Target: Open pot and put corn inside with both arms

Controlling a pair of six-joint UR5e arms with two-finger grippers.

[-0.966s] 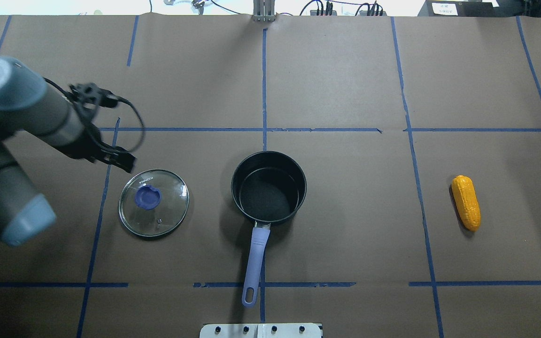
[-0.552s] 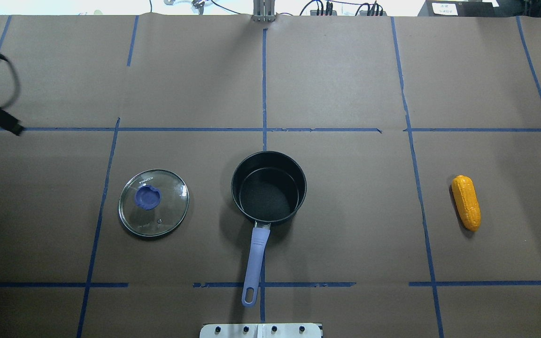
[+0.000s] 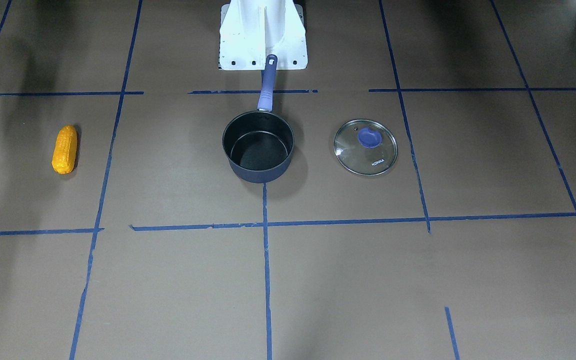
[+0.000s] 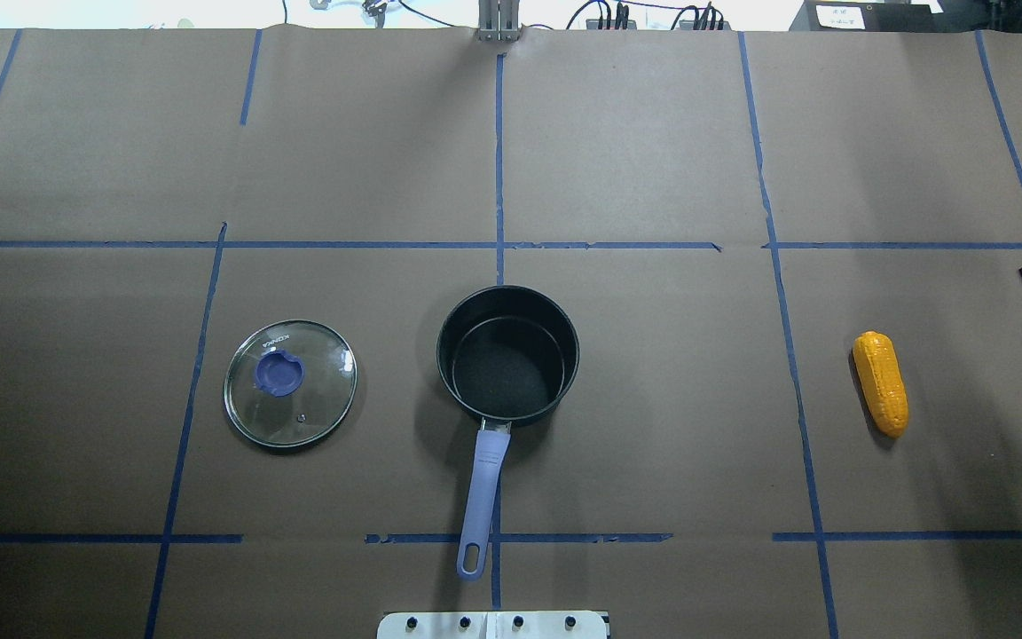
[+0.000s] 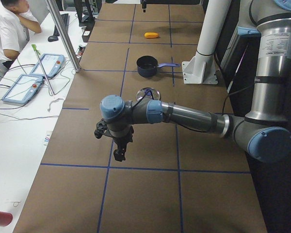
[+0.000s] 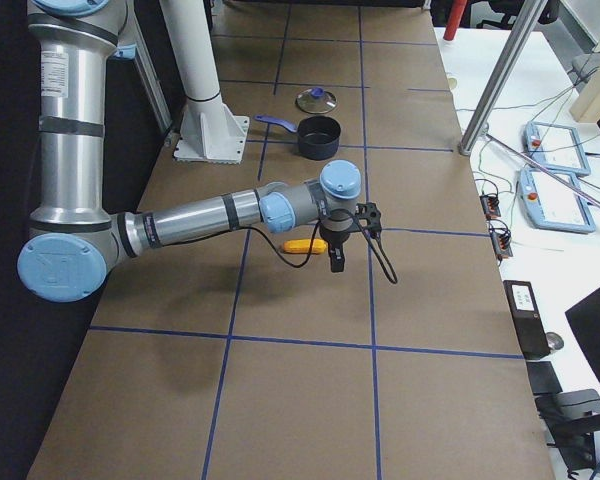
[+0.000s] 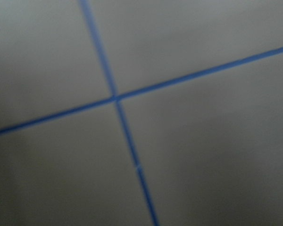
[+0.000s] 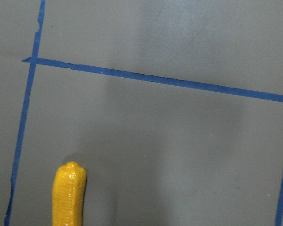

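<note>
I have the brown paper desk [image 4: 653, 160] before me, marked off in squares with blue tape [image 4: 499, 177]; the left arm [image 5: 184, 114] reaches out low over it at its own end, and the left gripper [image 5: 119, 148] points down above a bare square, well apart from everything; I see it only from the side, so I cannot tell how its jaws stand, and its wrist camera gives me just a blurred tape crossing. The right arm [image 6: 200, 218] stretches over the opposite end; the right gripper [image 6: 337, 262] hangs pointing down well above the desk, some way off from the corn [image 4: 880, 383]. Only a black tip shows at the overhead edge, and I cannot tell whether those jaws are apart or together, but they touch nothing.

The pot [image 4: 507, 355] stands upright near the desk's middle, open, showing me only its bare black inside; its purple-blue handle [image 4: 484, 497] points back towards the white base plate [image 3: 263, 35]. The glass lid [image 4: 291, 383] lies flat on the desk on the pot's left side, apart from it, purple knob [image 4: 279, 373] up. The corn lies on the desk, well apart from the pot on its right side; its end shows at the lower left of the right wrist view. The lid's glass reads "KONKA" [image 3: 378, 162].
</note>
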